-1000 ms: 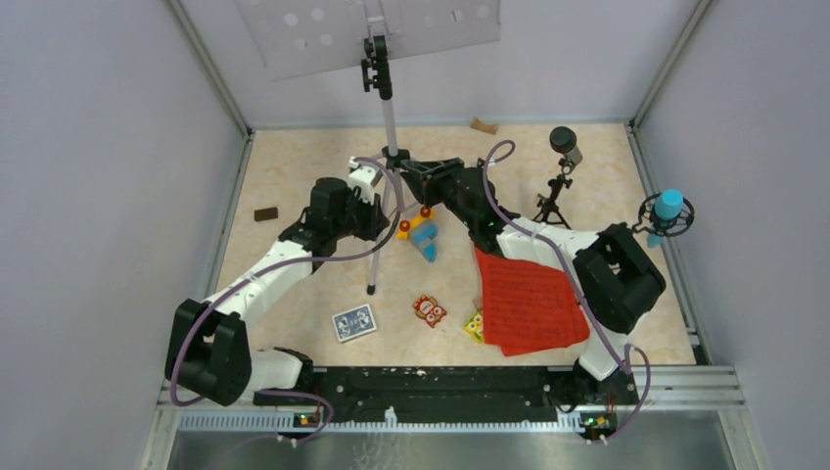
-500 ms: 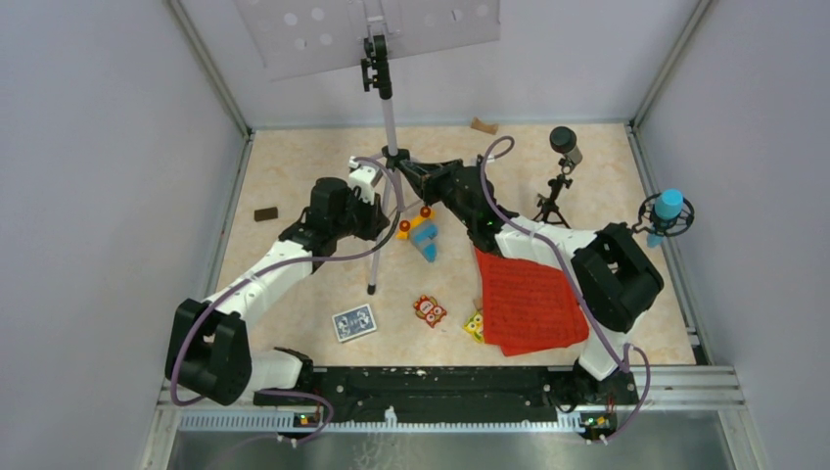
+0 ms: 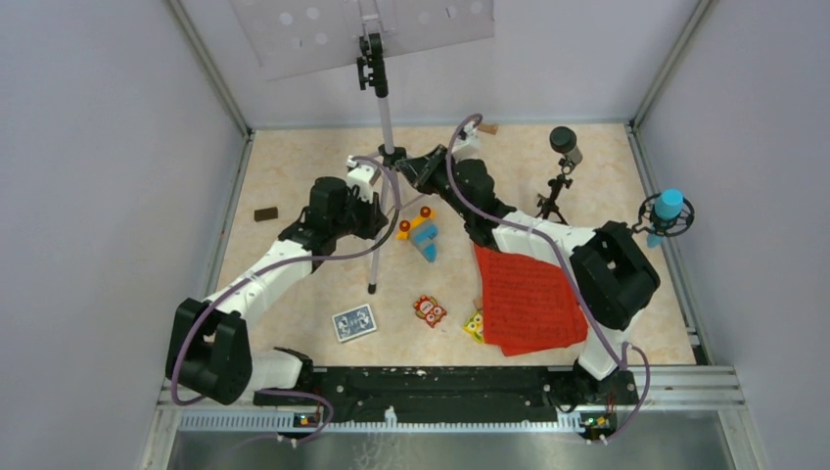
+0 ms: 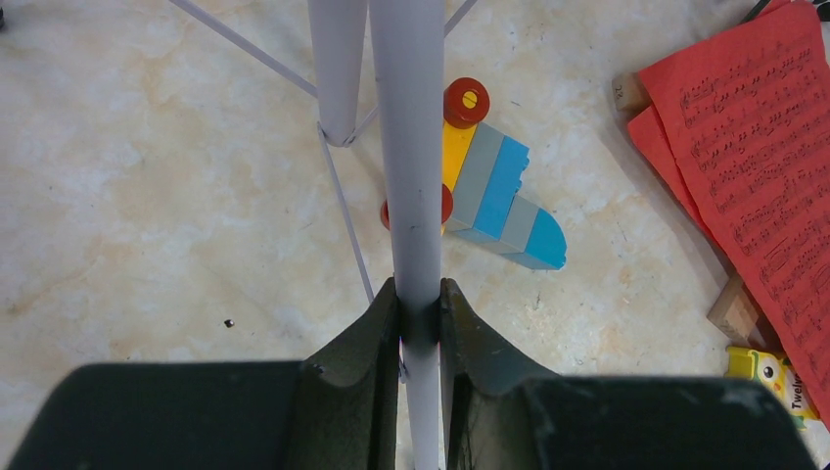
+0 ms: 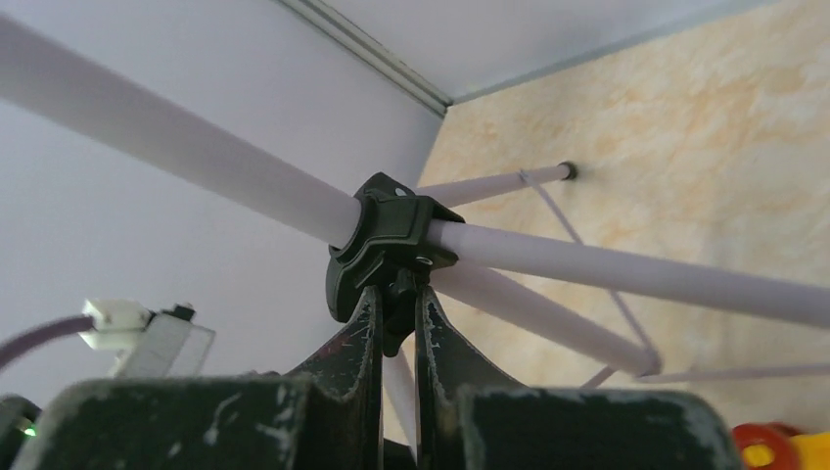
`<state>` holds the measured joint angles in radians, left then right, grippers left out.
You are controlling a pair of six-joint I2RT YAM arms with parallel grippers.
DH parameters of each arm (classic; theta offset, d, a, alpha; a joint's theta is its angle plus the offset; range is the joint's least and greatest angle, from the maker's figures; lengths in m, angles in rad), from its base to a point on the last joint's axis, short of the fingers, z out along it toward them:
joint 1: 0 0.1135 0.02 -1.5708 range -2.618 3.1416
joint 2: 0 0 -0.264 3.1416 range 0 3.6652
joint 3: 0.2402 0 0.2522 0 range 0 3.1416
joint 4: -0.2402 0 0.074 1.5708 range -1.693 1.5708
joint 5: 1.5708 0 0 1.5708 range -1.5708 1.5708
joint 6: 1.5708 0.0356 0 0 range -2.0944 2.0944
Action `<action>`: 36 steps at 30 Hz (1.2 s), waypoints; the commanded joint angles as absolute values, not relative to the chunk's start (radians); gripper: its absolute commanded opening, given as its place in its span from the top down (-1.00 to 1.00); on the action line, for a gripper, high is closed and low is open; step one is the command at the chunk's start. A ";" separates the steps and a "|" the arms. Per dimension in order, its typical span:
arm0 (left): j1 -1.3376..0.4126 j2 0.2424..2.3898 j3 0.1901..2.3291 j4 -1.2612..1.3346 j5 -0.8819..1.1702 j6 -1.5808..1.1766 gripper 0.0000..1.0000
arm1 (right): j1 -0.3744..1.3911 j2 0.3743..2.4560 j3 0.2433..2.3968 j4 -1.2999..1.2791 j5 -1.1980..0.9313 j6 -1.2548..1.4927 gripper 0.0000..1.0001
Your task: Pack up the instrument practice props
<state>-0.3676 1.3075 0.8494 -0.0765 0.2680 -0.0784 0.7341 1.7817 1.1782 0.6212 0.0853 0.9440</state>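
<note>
Overhead view of a pale marbled table (image 3: 294, 166) with two robot arms reaching in from the near edge. Nearest the arm bases, a blue-patterned card deck (image 3: 353, 322) lies flat on the left. The red music sheets (image 3: 529, 302) lie in a loose overlapping pile on the right, partly under the right arm. Just beyond, at mid-table, sit colourful toy blocks (image 3: 424, 238).

The left gripper (image 4: 419, 294) is pinching one silver tube low on the music stand (image 3: 387, 117), a finger pressed to each side. The right gripper (image 5: 396, 304) is closed on the knob at the side of the black collar (image 5: 387, 235) where the silver tubes meet.

The stand is upright in the middle of the table, its feet on the surface. Its grey hole-punched desk is up against the back wall.

Farther right, a dark microphone (image 3: 564, 143) stands on a small black tripod (image 3: 552, 208). A blue microphone (image 3: 668, 206) sits by the right wall.
</note>
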 commanded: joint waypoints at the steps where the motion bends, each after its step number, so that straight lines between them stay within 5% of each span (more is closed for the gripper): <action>1: -0.385 1.292 0.848 -0.061 0.354 -0.068 1.00 | 0.767 1.772 1.217 0.815 -0.036 0.482 1.00; 20: -0.384 1.297 0.845 -0.063 0.378 -0.015 1.00 | 0.850 1.714 1.206 0.619 -0.301 -0.679 1.00; 36: -0.385 1.310 0.852 -0.075 0.374 -0.015 1.00 | 0.937 1.722 1.179 0.368 -0.162 -1.525 1.00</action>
<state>-0.3660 1.3064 0.8486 -0.0799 0.2970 -0.0471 0.8394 1.7527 1.1793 0.5079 -0.0334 -1.3022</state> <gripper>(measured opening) 0.215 0.059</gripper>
